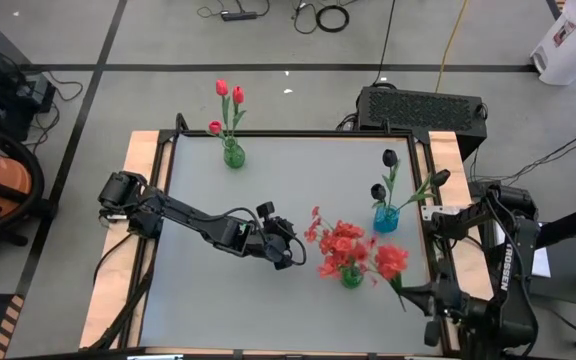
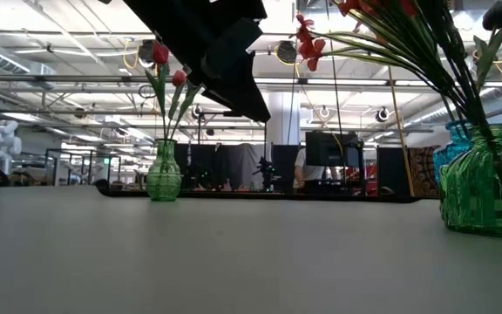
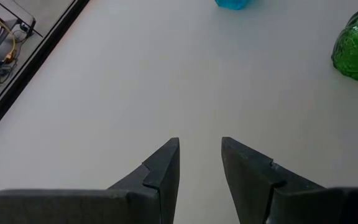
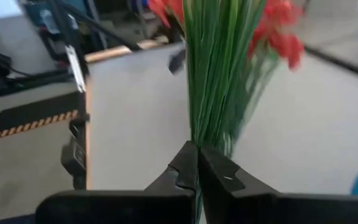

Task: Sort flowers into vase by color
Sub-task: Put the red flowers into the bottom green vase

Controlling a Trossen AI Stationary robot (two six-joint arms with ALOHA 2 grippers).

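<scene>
- Red bushy bunch (image 1: 346, 245) stands in a green vase (image 1: 351, 277), just right of the left gripper (image 1: 290, 257).
- Left gripper's fingers (image 3: 160, 171) parted, holding nothing.
- Right gripper (image 4: 197, 163) closed on green flower stems, at the table's right edge.

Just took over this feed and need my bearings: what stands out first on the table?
The bushy red bunch in a green vase near the table's front right stands out first. The left tool hangs open and empty just left of it. Behind stand black tulips in a blue vase and, at the far edge, red tulips in another green vase.
</scene>
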